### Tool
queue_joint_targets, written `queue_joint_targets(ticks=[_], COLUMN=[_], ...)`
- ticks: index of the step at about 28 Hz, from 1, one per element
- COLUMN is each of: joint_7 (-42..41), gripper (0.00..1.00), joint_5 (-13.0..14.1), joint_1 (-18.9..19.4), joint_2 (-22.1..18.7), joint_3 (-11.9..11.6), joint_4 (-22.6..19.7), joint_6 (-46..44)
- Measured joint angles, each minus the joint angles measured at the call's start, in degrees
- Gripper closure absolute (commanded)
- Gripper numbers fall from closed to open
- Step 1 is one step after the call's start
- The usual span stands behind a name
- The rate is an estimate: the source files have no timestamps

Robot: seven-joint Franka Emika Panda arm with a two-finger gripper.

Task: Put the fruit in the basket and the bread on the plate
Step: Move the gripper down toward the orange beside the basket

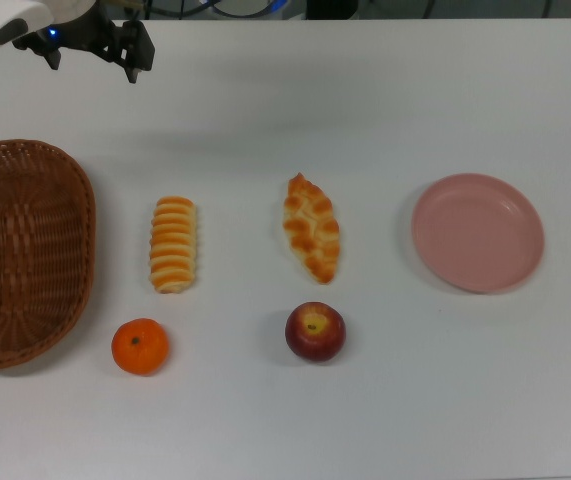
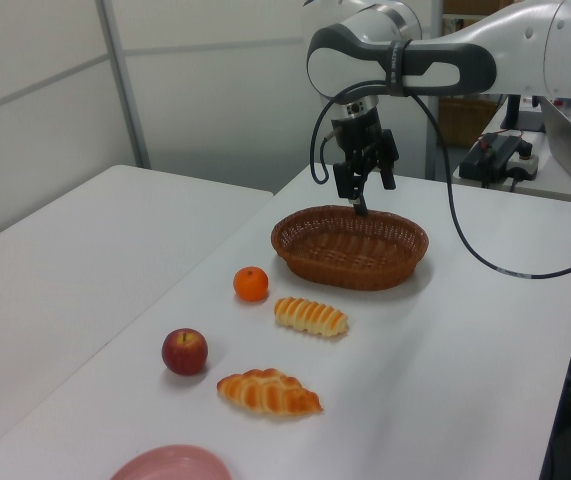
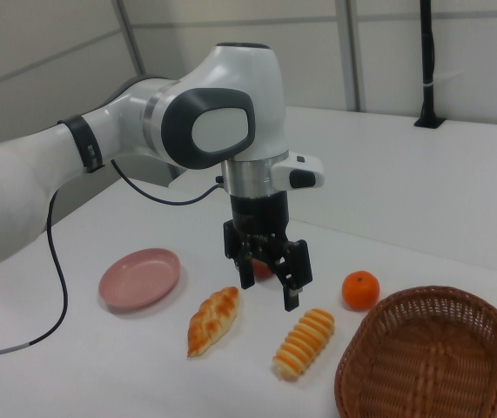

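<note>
My gripper (image 1: 125,58) (image 2: 357,196) (image 3: 270,289) hangs open and empty above the table, near the top view's upper left corner, beyond the wicker basket (image 1: 83,205) (image 2: 350,272) (image 3: 379,335). The basket holds nothing. An orange mandarin (image 1: 140,346) (image 2: 251,283) (image 3: 360,290) lies close to the basket. The dark red apple (image 1: 315,331) (image 2: 185,351) is mostly hidden behind my fingers in the right view. A ridged roll (image 1: 173,243) (image 2: 310,316) (image 3: 304,341) and a braided loaf (image 1: 311,227) (image 2: 268,392) (image 3: 213,320) lie side by side mid-table. The pink plate (image 1: 477,232) (image 2: 170,465) (image 3: 139,279) is bare.
A second white table (image 2: 75,240) stands across a narrow gap at the left view's left. A black cable (image 2: 485,255) loops from the arm, clear of the table. Electronics (image 2: 500,155) sit behind the arm.
</note>
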Motion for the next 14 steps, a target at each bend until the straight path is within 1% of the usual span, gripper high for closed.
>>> queue_joint_targets(ticks=[2,4,6,7,11,14], joint_7=[-0.06,-0.11,-0.04,0.04,0.11,0.11], gripper=[0.0,0.0,0.0,0.0,0.0,0.0], joint_5=[0.28,1.67,2.4,2.48,2.81,4.2], joint_1=[0.05,0.17,0.71,1.01,1.97,2.02], joint_2=[0.1,0.84,2.89,3.84,7.21,8.61], joint_3=[0.02,0.72,1.61,1.85,2.39,2.74], joint_4=[0.0,-0.31,-0.52,-0.53,-0.59,-0.58], joint_6=[0.77,8.84,17.82,20.56,27.7,30.79])
